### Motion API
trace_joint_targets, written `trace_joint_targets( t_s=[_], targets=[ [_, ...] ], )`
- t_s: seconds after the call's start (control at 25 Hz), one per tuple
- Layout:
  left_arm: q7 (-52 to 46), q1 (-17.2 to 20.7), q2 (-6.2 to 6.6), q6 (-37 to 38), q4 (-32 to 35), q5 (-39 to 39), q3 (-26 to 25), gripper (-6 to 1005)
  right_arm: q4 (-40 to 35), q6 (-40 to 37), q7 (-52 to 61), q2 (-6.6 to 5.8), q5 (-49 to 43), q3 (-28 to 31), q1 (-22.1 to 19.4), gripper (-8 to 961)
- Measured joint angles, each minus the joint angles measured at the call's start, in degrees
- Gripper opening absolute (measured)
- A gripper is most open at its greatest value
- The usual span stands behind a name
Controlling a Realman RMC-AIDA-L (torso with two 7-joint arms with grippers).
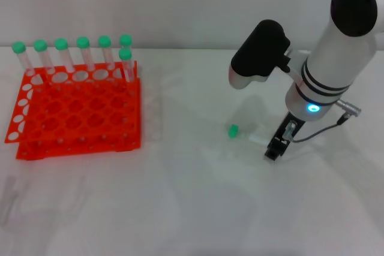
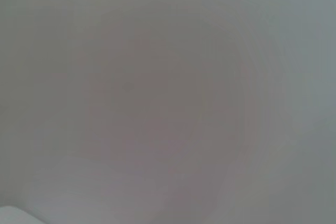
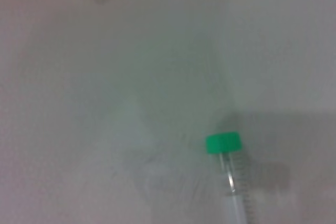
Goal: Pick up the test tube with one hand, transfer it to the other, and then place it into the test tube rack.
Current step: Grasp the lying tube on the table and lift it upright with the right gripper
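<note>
Since the test tube [image 1: 246, 135] lies flat on the white table [image 1: 192, 208], toward the right side and about midway between the far and near edges, what matters is how it sits against the right gripper [image 1: 276, 150]: its green cap [image 1: 233, 130] points toward the table's left edge and its clear body runs right and slightly nearward, so the pointed end reaches just beside the black fingers. Its long axis is thus nearly crosswise to the table, and the gripper hangs at the tube's tip end, not over its middle. From the right wrist view the cap and the ribbed clear neck show plainly on the bare surface, with no finger around them, so the tube is not held; whether the fingers are parted or closed I cannot tell. The right arm [image 1: 336, 58] comes in from the far right corner, its forearm angled steeply down, cyan ring lit, wrist close above the tabletop. I judge it far the nearer arm; the left arm is out of sight. The orange rack [image 1: 78, 112] stands well apart near the far left corner, holding a back row of green-capped tubes [image 1: 72, 55]
</note>
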Motion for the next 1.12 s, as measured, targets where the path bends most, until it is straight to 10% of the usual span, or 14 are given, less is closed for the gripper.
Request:
trace_joint_targets(
  t_s=[0.72, 1.12],
  targets=[
    [-1.3, -0.2, 0.06, -0.6, 0.0, -0.8, -0.1, 829, -1.0, 0.6, -2.7, -0.92, 1.6, 7.5, -1.1, 187],
    [-1.3, -0.6, 0.17, -2.9, 0.1, -0.3, 0.4, 825, -23.7, 3.5, -18.5, -1.05, 14.2, 30.5, -21.5, 186]
  ],
)
